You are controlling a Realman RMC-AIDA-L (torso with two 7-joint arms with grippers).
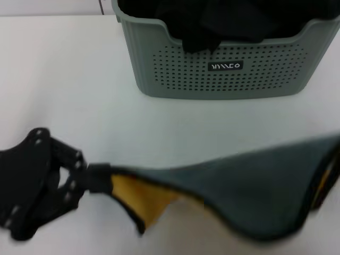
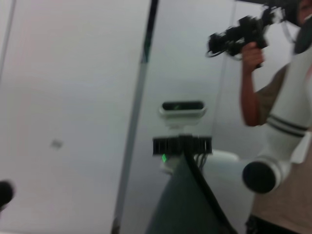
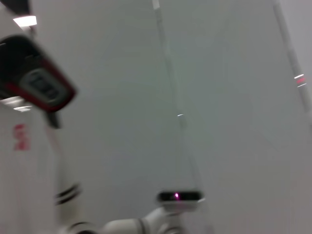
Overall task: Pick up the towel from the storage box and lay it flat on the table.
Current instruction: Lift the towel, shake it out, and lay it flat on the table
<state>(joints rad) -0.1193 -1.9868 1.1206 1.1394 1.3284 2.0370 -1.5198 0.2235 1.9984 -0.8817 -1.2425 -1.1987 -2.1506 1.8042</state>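
Already the towel (image 1: 239, 186) is out of the storage box (image 1: 223, 69) in the head view, stretched in the air over the near part of the table (image 1: 69, 90), grey-teal side up with a mustard corner drooping below. The left claw (image 1: 95, 178) pinches its left corner, fingers closed on the black trim. The towel's far end runs off the right edge, where the right claw is closed on the cloth, keeping that end up. Only black cloths (image 1: 212, 21) remain in the box.

From the left wrist view, the grey cloth (image 2: 187, 204) rises in a taut wedge toward the right claw; a person with a camera (image 2: 273, 97) stands behind.

From the right wrist view, neither towel nor claw shows.

Judging by this, the pick-up is done; lowering and flattening the towel remain.
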